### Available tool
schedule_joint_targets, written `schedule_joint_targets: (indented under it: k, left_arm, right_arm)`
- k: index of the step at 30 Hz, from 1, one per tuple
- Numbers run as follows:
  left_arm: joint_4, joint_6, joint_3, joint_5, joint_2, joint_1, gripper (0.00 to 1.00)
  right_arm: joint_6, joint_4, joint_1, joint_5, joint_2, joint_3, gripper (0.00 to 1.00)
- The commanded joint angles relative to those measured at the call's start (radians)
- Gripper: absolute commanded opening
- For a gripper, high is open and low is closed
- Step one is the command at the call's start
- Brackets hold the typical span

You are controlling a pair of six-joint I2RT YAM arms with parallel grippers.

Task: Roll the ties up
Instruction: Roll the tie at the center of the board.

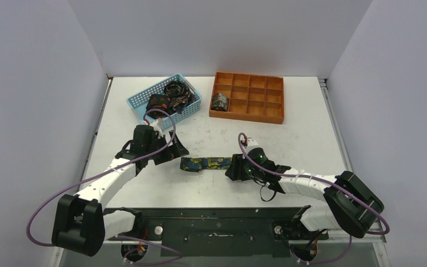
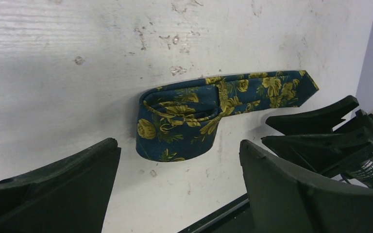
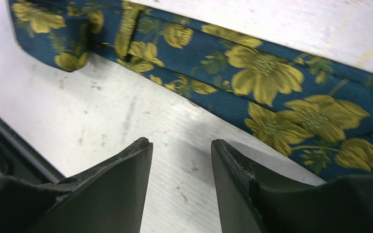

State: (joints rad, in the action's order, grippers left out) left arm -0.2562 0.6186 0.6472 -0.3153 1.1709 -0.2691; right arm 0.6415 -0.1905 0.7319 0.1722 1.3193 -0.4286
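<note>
A navy tie with yellow flowers (image 1: 205, 163) lies flat across the middle of the table, its left end folded back into a loose loop (image 2: 177, 124). My left gripper (image 1: 169, 151) is open and empty just left of that looped end; its fingers (image 2: 272, 174) stand wide on either side. My right gripper (image 1: 234, 168) is open and empty at the tie's right end, just on the near side of the fabric (image 3: 272, 92). One rolled tie (image 1: 220, 101) sits in a left compartment of the orange tray (image 1: 267, 114). More dark ties (image 1: 169, 97) lie heaped in the light-blue basket (image 1: 139, 100).
The basket stands at the back left and the tray at the back centre-right. A dark metal rail (image 1: 217, 214) runs along the table's near edge. White walls close in both sides.
</note>
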Motion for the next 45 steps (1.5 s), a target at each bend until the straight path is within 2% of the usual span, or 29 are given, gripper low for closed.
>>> schedule_joint_targets:
  k: [1,9,19,29,45]
  left_arm:
    - [0.131,-0.065,-0.018,-0.108,0.027,0.009,0.9]
    - [0.13,-0.149,-0.051,-0.086,0.073,0.011,0.85]
    - [0.184,-0.088,-0.074,-0.101,0.138,0.009,0.79]
    - [0.189,-0.072,-0.075,-0.082,0.15,0.01,0.78]
    - [0.21,-0.076,-0.033,-0.156,0.249,0.061,0.7]
  right_arm:
    - [-0.042,-0.023,0.001,0.101,-0.025,-0.075,0.49]
    - [-0.032,-0.067,0.027,0.126,0.045,-0.164,0.49]
    - [-0.026,-0.107,0.137,0.069,0.218,-0.356,0.47]
    - [0.037,-0.128,0.142,0.071,0.417,-0.492,0.41]
    - [0.081,-0.107,0.104,0.055,0.547,-0.521,0.38]
